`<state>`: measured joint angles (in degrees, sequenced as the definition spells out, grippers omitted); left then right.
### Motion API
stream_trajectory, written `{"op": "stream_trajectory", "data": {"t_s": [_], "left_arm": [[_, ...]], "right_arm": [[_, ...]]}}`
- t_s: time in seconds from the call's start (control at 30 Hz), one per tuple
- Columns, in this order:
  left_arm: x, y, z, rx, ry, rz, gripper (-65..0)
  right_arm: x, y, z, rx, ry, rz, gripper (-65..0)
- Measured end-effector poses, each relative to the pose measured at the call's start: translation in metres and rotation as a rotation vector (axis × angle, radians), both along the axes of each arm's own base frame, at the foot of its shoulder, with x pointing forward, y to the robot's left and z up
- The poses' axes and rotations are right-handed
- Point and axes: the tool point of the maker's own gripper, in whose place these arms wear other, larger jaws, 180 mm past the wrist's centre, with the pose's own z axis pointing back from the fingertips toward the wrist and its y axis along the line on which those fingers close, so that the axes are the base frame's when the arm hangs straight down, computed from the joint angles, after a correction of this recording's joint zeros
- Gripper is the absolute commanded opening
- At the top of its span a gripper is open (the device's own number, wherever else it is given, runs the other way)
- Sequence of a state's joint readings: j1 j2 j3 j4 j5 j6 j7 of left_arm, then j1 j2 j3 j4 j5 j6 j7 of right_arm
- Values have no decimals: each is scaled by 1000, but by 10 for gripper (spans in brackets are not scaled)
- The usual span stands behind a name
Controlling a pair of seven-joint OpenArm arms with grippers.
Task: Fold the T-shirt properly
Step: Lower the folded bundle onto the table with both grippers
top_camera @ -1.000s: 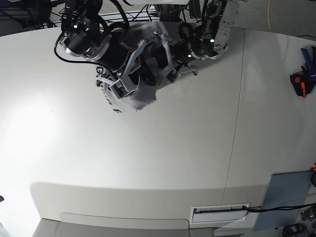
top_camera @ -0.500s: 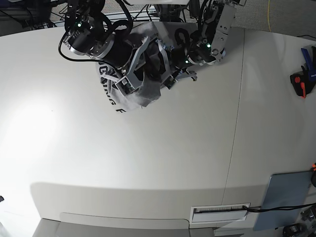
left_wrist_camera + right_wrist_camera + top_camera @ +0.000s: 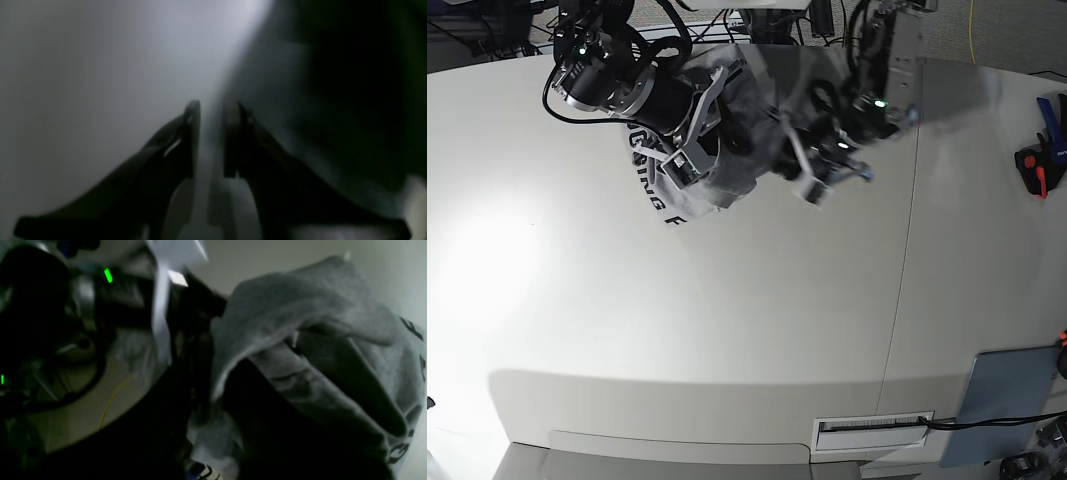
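Since earlier, my left gripper swung away, jaws parted, empty; my right gripper clenches the soft heather-grey T-shirt.

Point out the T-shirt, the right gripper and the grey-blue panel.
T-shirt [image 3: 655, 185]: base view, lettered lower edge.
right gripper [image 3: 689, 150]: base view, between its fingers at the bunched cloth.
grey-blue panel [image 3: 1005, 400]: base view, flat middle.

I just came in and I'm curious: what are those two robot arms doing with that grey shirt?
They are working on folding the T-shirt, which sits bunched up at the far side of the white table. The right hand is shut on the bunched cloth. The left hand is beside it, with a narrow gap between its fingers and nothing in it. The shirt is not folded yet.
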<state>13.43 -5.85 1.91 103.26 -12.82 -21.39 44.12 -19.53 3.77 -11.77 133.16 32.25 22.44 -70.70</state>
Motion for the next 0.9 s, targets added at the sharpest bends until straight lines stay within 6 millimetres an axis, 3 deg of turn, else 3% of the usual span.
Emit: {"op": "stream_trajectory", "data": {"t_s": [0.1, 0.27, 0.43, 0.47, 0.67, 0.83, 0.9], "left_arm": [[6, 30, 1, -1, 4, 63, -520], [8, 42, 19, -155, -16, 81, -520], [8, 49, 25, -191, -24, 89, -520], [8, 49, 24, -188, -20, 89, -520], [6, 50, 22, -180, -6, 85, -520], [4, 46, 24, -190, -13, 59, -520], [-1, 37, 27, -231, 0, 11, -520]], "right_arm": [[-6, 0, -4, 1, 20, 1, -650], [-12, 2, -6, 1, 25, 19, -649], [-25, 20, 7, 99, 3, 125, -389], [-28, 25, 12, 122, -10, 154, -363], [-40, 38, 26, 216, -17, 244, -360], [-38, 33, 24, 198, -15, 234, -360], [-30, 21, 17, 150, -23, 192, -360]]}}
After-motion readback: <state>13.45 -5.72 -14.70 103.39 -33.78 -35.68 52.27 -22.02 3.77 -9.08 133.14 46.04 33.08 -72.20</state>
